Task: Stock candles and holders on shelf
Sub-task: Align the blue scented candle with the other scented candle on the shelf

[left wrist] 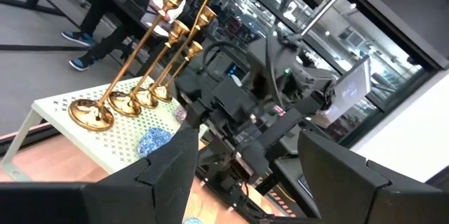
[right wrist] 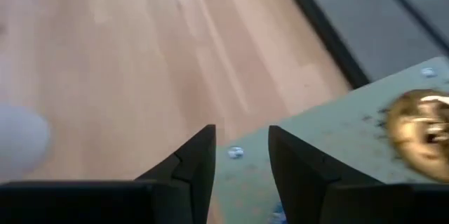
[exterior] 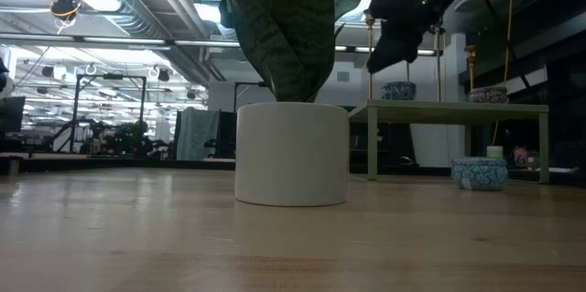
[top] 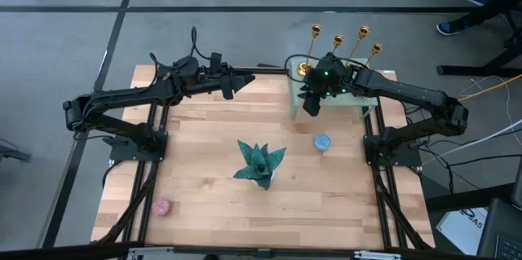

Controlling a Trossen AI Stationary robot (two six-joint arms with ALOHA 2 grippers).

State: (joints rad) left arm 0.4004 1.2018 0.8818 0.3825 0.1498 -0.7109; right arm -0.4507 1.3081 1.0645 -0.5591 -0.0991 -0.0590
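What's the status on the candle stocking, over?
Right end effector open, empty, over shelf front edge. Left end effector open, idle mid-table. Four holders on shelf; blue candle and pink candle on table. Nothing blocking.

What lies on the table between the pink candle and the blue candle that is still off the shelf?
The teal plant ornament stands roughly between the pink candle and the blue candle, as the high view shows.

Around my wooden table (top: 204, 130) the floor (top: 65, 48) is grey with dark seams. Beyond it I see an open ceiling with ducts (exterior: 137, 8) and strip lights (exterior: 55, 43), dark frames, what may be desks, and a person's legs (left wrist: 88, 38) in blue shoes
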